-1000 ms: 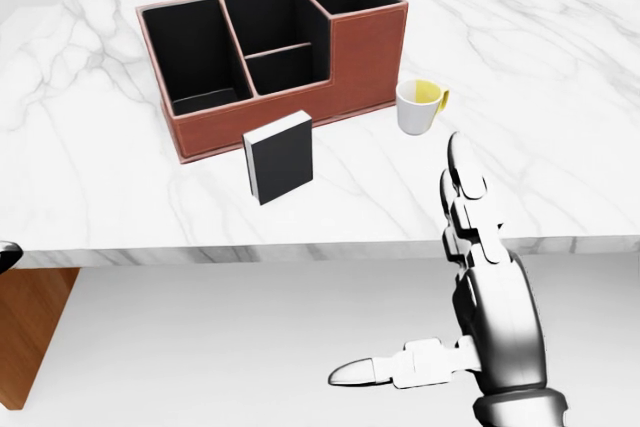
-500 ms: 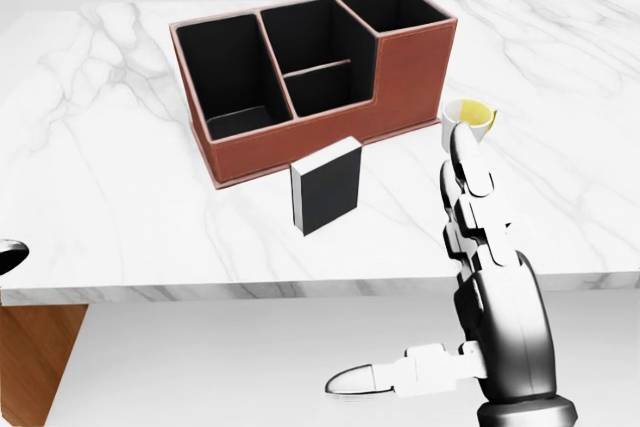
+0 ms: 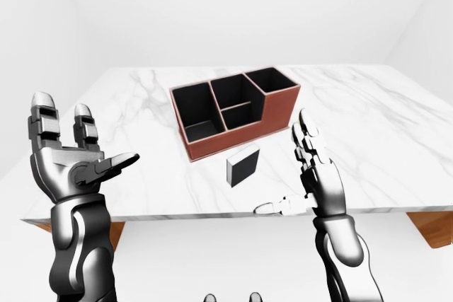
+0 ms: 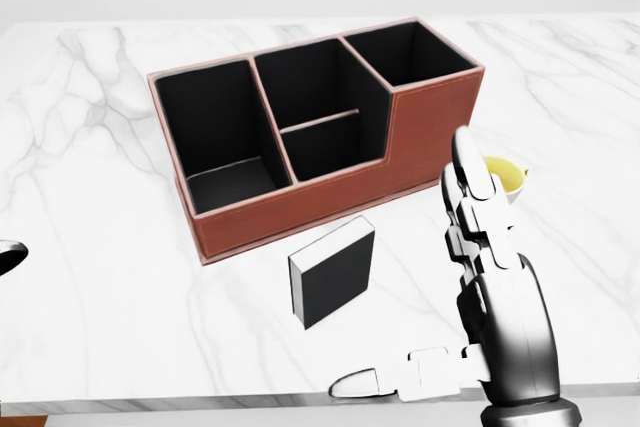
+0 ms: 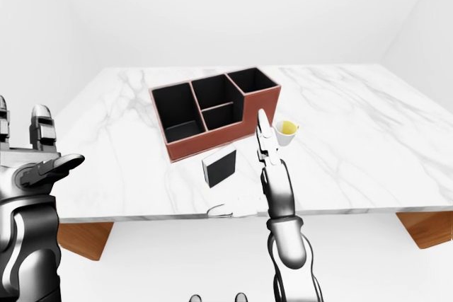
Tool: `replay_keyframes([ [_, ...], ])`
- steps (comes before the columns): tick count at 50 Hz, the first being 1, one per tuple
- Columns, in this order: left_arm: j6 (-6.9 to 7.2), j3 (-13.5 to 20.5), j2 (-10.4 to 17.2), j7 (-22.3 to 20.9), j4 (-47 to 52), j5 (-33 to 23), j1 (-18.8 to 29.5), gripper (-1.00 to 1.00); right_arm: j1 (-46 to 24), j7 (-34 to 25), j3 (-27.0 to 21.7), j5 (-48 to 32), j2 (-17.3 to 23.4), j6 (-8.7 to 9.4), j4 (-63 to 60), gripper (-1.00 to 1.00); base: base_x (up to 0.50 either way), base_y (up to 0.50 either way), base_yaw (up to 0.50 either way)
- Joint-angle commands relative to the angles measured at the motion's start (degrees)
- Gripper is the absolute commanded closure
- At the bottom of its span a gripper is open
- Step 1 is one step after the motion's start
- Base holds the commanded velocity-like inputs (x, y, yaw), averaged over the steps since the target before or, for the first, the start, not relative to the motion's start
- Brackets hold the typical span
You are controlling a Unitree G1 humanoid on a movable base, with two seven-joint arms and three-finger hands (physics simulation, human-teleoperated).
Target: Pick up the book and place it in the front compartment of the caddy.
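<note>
Now the whole head view has shifted: the robot has rolled closer, so the book (image 4: 333,282) and caddy (image 4: 420,117) look bigger. The book stands on the worktop (image 4: 90,277) beside the caddy. The right hand (image 4: 492,292) and left hand (image 3: 67,157) hold their fingers spread, grabbing nothing.

The whole head view has shifted: the camera has moved in toward the table (image 4: 90,277), so everything on it looks bigger and sits lower in the picture. The caddy (image 4: 330,187) and book (image 4: 335,272) now fill the middle, and the table's near edge has dropped almost to the bottom. The right hand (image 4: 485,277) now stands over the tabletop, its fingertips covering much of the cup (image 4: 508,177).
</note>
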State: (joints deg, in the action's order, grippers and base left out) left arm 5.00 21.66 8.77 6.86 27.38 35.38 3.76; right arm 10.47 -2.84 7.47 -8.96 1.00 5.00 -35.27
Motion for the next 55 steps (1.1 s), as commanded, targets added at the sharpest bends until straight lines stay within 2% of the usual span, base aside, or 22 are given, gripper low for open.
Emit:
replay_keyframes([
  [1,0.0,-0.1,0.0,-0.1,-0.7,-0.3,0.1,-1.0,0.0,-0.1,0.1,-0.4,0.0,0.0,0.0,-0.99,0.5,0.04,0.0],
  [38,0.0,-0.1,0.1,-0.2,-1.0,0.1,0.1,-1.0,0.2,0.1,-0.2,0.2,-0.3,0.0,-0.3,-0.99,0.49,0.17,0.0],
  [48,0.0,-1.1,-0.6,-0.6,-0.6,-1.1,-0.4,-1.0,3.0,0.8,0.6,1.9,0.0,0.0,-5.1,-0.99,0.04,0.0,0.0],
  [55,0.0,-0.8,-0.5,-1.1,-1.3,-1.3,-0.2,-1.0,7.0,2.0,3.4,2.6,1.6,0.0,-9.5,-0.99,0.0,0.0,0.0],
])
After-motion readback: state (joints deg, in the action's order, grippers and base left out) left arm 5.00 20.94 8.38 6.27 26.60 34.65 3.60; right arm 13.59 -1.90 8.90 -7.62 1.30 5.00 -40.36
